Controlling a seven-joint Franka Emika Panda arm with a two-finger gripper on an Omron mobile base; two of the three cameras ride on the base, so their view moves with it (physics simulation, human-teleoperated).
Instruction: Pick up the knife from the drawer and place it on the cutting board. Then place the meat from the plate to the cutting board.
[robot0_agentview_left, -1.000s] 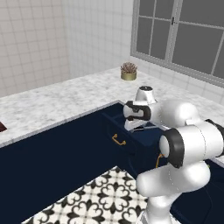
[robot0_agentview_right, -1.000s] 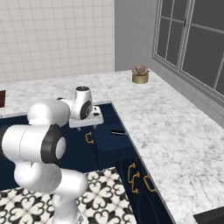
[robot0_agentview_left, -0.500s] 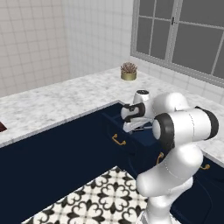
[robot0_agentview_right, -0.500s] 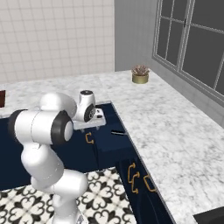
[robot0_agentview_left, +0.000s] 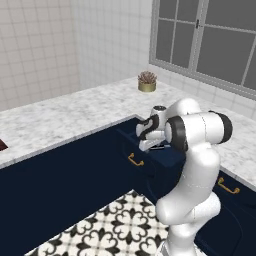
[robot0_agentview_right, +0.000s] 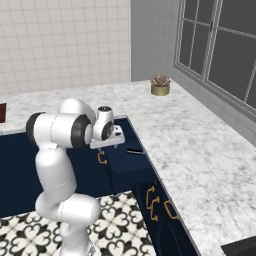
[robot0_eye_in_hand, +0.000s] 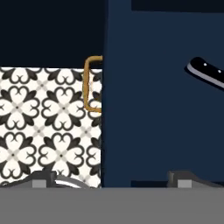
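Hovering with jaws spread wide, nothing held, gripper (robot0_eye_in_hand: 111, 178) above the pulled-out drawer (robot0_eye_in_hand: 162, 109) | knife (robot0_eye_in_hand: 205, 72) lies inside the drawer, off to one side of the gripper | looks like neither knife nor meat is moved yet

Sitting near the window (robot0_agentview_left: 207, 40) on the marble counter (robot0_agentview_left: 65, 115): a small potted plant (robot0_agentview_left: 147, 81). Lying below the navy cabinets: black-and-white patterned floor tiles (robot0_eye_in_hand: 43, 127). Lining the wall: pale square tiles (robot0_agentview_right: 65, 45).

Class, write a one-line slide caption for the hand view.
Open gripper above the open drawer, knife handle at right.
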